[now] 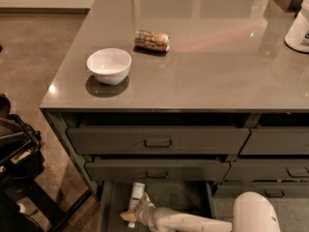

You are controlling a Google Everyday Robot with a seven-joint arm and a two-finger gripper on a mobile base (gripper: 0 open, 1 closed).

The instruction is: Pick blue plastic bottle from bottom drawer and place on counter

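Note:
The blue plastic bottle [136, 193] lies in the open bottom drawer [108, 211], white cap toward the cabinet, near the drawer's left side. My gripper [132, 212] is down inside the drawer at the bottle's near end and touches or overlaps it. The white arm [183, 221] reaches in from the lower right. The glossy grey counter [207, 66] stretches above the drawers.
On the counter stand a white bowl [109, 65], a brown patterned can [151, 40] lying on its side, and a big white jug [299, 28] at the right edge. Two closed handled drawers [158, 141] sit above the open one. Dark equipment [14, 149] stands at the left on the floor.

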